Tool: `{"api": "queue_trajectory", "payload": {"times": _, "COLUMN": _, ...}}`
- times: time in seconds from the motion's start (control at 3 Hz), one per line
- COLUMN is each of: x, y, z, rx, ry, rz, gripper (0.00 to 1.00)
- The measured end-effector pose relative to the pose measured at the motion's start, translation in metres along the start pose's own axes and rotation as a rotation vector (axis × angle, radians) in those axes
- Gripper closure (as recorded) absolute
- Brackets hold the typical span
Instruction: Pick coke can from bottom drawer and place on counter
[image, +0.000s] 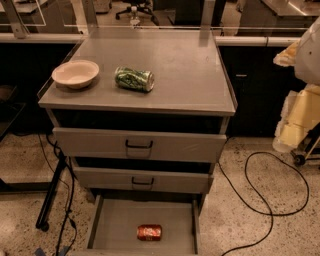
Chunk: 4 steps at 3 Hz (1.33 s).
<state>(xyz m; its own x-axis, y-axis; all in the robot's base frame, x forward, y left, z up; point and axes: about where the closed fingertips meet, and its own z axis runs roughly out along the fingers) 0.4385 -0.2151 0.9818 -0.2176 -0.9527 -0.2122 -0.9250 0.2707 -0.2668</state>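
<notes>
The coke can (149, 232), red with silver ends, lies on its side on the grey floor of the bottom drawer (115, 225), which is pulled out at the foot of the cabinet. Above the drawers sits the counter (185, 75), a flat grey square top with a thin rim. My gripper is in view. It and a white rounded shape (311, 50), perhaps part of my arm, show at the right edge, far from the can.
A pale bowl (75, 73) and a green patterned can (134, 79) on its side rest on the counter's front left. Two upper drawers with black handles (139, 145) are shut. Black cables (260, 200) loop on the floor at right, beside my yellowish gripper (298, 120).
</notes>
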Motion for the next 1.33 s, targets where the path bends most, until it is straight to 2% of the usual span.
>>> {"api": "queue_trajectory", "payload": {"times": 0.33, "x": 0.0, "y": 0.0, "z": 0.0, "rx": 0.0, "ry": 0.0, "rz": 0.0, "gripper": 0.0}}
{"api": "queue_trajectory", "payload": {"times": 0.67, "x": -0.003, "y": 0.007, "z": 0.017, "rx": 0.0, "ry": 0.012, "rz": -0.01, "gripper": 0.0}}
{"api": "queue_trajectory", "payload": {"times": 1.0, "x": -0.005, "y": 0.037, "z": 0.071, "rx": -0.042, "ry": 0.045, "rz": -0.028, "gripper": 0.0}}
{"api": "queue_trajectory", "payload": {"times": 1.33, "x": -0.005, "y": 0.037, "z": 0.071, "rx": -0.042, "ry": 0.045, "rz": -0.028, "gripper": 0.0}}
